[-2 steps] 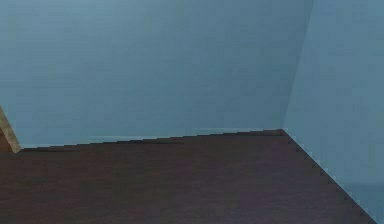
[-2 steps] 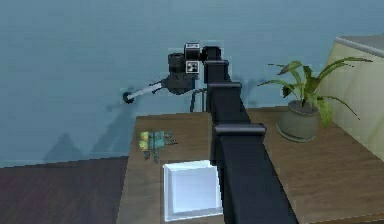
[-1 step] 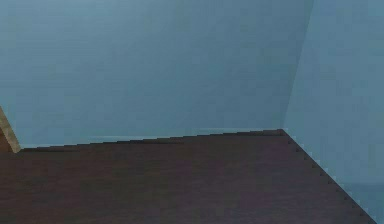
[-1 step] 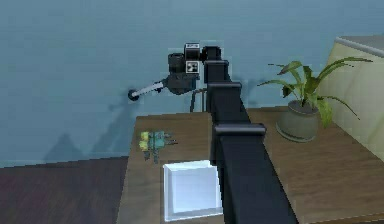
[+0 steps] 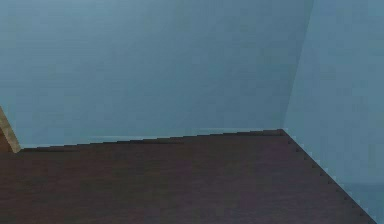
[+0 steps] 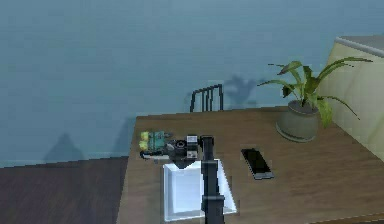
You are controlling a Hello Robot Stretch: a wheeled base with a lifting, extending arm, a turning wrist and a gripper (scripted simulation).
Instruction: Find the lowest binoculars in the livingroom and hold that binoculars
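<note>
The end effector (image 6: 177,148) hung above the brown wooden bench (image 6: 320,180). Its grip could not be told, nor whether it held anything. At its fingertips lay a small teal-green thing with yellow ends at its left, probably the binoculars. These would likely be rigid, fairly dense and fragile at the lenses, so best taken across the barrels' middle.
</note>
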